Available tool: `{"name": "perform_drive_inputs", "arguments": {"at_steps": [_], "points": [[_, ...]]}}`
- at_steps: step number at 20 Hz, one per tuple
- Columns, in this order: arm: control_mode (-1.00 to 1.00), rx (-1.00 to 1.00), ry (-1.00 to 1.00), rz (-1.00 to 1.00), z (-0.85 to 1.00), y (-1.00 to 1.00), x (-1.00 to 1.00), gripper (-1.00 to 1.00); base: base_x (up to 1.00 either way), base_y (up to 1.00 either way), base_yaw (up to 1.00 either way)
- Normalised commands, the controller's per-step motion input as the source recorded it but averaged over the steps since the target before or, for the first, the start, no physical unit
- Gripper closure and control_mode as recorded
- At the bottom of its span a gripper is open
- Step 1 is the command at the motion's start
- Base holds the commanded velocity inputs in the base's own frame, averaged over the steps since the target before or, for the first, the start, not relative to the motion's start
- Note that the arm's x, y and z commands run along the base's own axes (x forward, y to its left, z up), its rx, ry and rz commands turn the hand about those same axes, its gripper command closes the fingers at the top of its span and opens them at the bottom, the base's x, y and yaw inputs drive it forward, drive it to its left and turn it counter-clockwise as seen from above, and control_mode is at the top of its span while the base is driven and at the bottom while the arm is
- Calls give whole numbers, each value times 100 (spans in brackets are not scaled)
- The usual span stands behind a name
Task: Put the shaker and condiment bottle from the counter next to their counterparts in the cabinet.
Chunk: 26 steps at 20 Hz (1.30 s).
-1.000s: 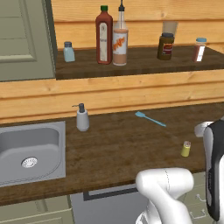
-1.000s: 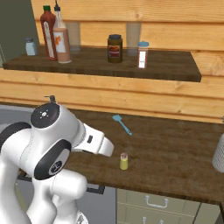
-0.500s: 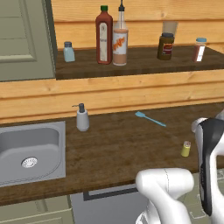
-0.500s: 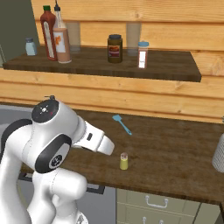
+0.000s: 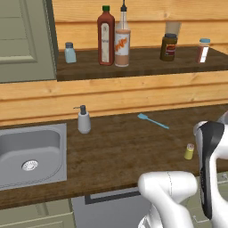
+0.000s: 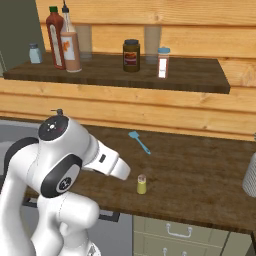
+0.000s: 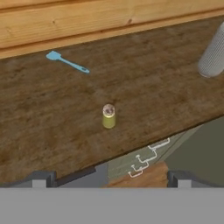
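A: The shaker (image 7: 108, 116) is a stubby yellow-green cylinder with a tan cap, upright on the dark wood-grain counter (image 5: 124, 147) near its front edge. The gripper (image 7: 109, 179) hangs spread wide above it, holding nothing.

B: Nearby? A flat blue spatula (image 7: 67, 62) lies well behind, a ribbed grey cylinder (image 7: 213, 52) off to the side. The peach condiment bottle (image 5: 122, 44) stands on the cabinet (image 5: 147, 64) shelf, touching the dark red bottle (image 5: 106, 38).

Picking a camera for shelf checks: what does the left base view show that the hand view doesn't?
Left base view alone: the sink, soap dispenser, and the cabinet shelf with the condiment bottle beside the dark red bottle and the pale blue shaker.
Hand view alone: a grey ribbed cylinder.
Both: the yellow-green shaker and blue spatula on the counter, and drawer handles below the counter edge.
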Motion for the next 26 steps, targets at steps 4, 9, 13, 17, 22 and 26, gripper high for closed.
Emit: {"name": "perform_drive_inputs", "arguments": {"at_steps": [4, 9, 13, 17, 22, 26], "points": [[-100, 0, 0, 0, -13, 0, 7, -100, 0, 0, 0], [-100, 0, -1, 0, -12, 0, 17, -100, 0, 0, 0], [-100, 0, -2, 0, -11, 0, 22, -100, 0, 0, 0], [-100, 0, -1, 0, -13, 0, 20, -100, 0, 0, 0], [-100, 0, -1, 0, -23, -4, 26, -100, 0, 0, 0], [-100, 0, -1, 0, -28, -8, 23, -100, 0, 0, 0]]}}
